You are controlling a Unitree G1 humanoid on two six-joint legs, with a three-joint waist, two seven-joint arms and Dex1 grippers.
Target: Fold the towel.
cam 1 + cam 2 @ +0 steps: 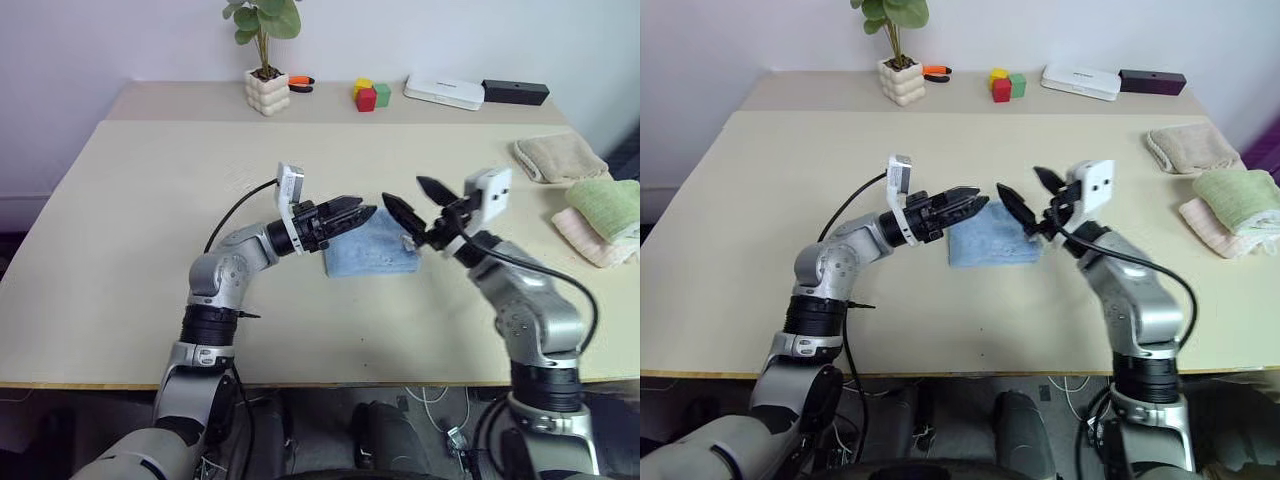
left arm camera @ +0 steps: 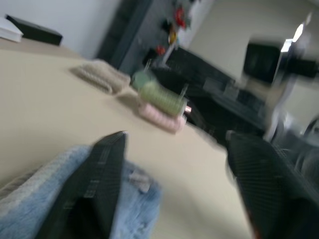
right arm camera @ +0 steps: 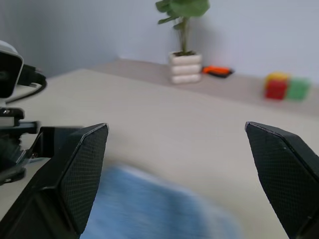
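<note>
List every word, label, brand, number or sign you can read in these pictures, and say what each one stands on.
No text can be read anywhere in these pictures.
The towel: a small mark near its corner, too small and blurred to read.
The white flat box and the black box at the table's far edge: no lettering can be made out.
The coloured blocks: plain faces, no marks seen.
</note>
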